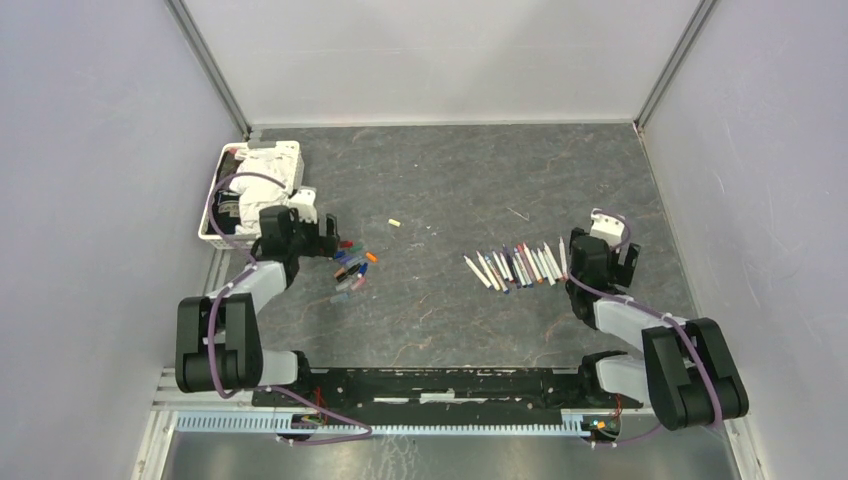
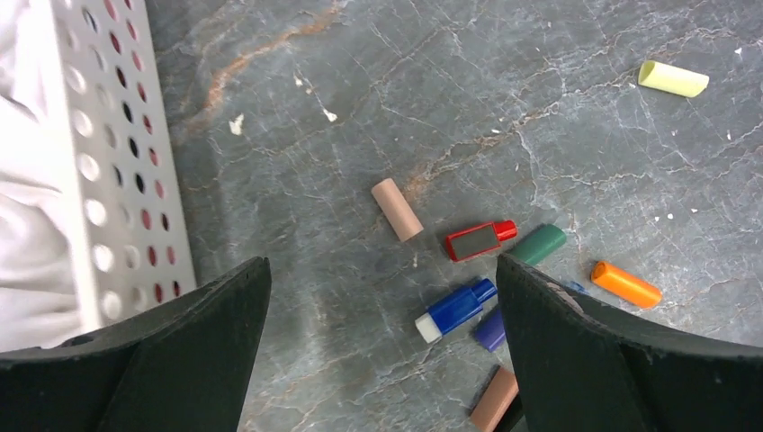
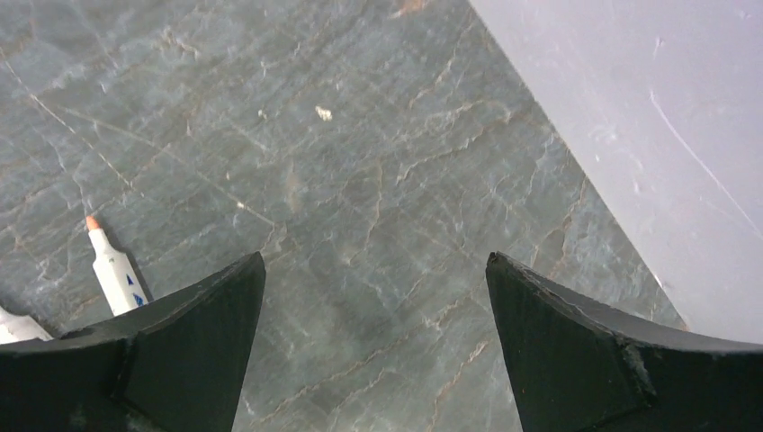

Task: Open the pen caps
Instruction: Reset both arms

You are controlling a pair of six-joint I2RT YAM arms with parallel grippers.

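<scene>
pen caps (image 2: 480, 240): red, blue, green, orange, yellow | table (image 2: 378, 108): grey marbled

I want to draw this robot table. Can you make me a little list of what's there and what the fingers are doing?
pens: white, in a row on the right side
pen caps: loose coloured heap on the left side
yellow cap: lying alone, apart from the heap
tray: white, holed wall, cloth inside, far left
left fingers: open, above the caps, holding nothing
right fingers: open, beside the pens, holding nothing
</scene>
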